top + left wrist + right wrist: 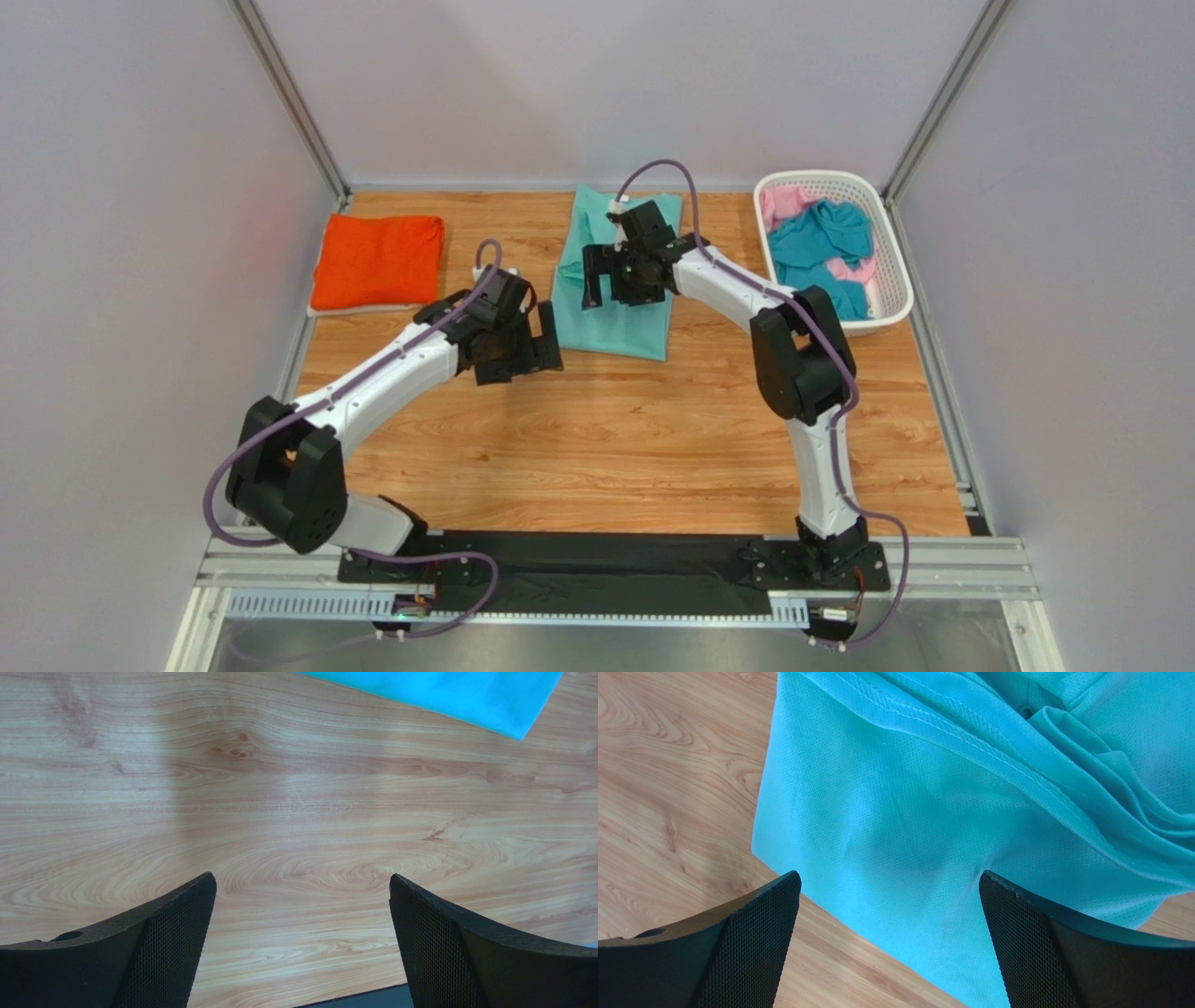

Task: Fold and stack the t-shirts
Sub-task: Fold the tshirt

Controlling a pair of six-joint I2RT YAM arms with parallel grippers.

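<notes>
The right gripper point(613, 275), fingers spread apart, hangs over the mint-green t-shirt point(606, 322), which lies at the far middle of the wooden table point(631, 434) as a long strip. Its long axis runs from the back edge toward the arms. The left gripper point(516, 345), also spread and empty, hovers over bare wood just beside the shirt's near-left corner. A folded orange t-shirt point(379, 261) lies far left. Teal point(821, 252) and pink point(786, 200) tees fill the white basket point(898, 287).
</notes>
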